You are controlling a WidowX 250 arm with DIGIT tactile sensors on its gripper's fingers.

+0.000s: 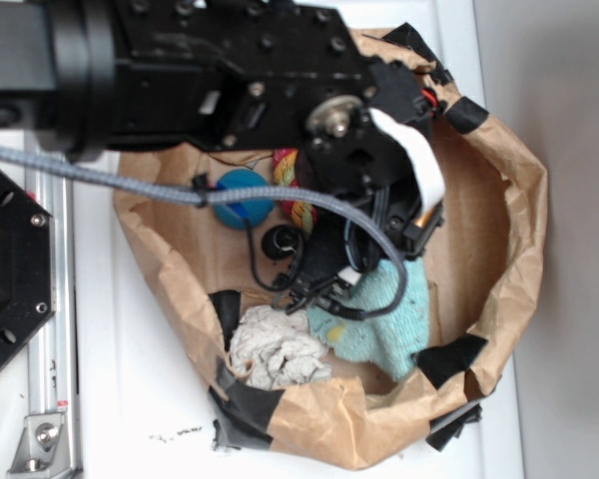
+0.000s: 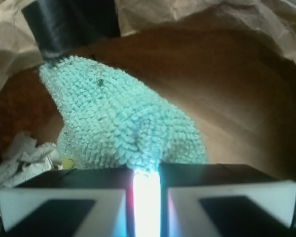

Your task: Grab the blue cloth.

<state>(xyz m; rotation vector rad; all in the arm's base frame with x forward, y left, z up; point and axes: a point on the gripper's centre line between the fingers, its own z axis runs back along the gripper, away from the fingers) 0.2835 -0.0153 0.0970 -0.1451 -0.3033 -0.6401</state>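
The blue cloth (image 1: 384, 324) (image 2: 123, 128) is a fuzzy teal terry towel lying in the lower middle of a brown paper bag. In the wrist view it rises in a peak toward a black tape strip, and a fold of it is pinched in the narrow gap between my two fingers. My gripper (image 1: 329, 291) (image 2: 147, 170) is shut on that fold at the cloth's left edge. A small yellowish spot shows at the cloth's lower left in the wrist view.
The brown paper bag (image 1: 514, 200) with black tape patches (image 1: 449, 359) rings everything. Inside it lie a white-grey crumpled rag (image 1: 275, 354) (image 2: 19, 163), a blue ball (image 1: 245, 195), a black knob (image 1: 280, 242) and a red-yellow object (image 1: 292, 180). A metal rail (image 1: 50, 339) runs along the left.
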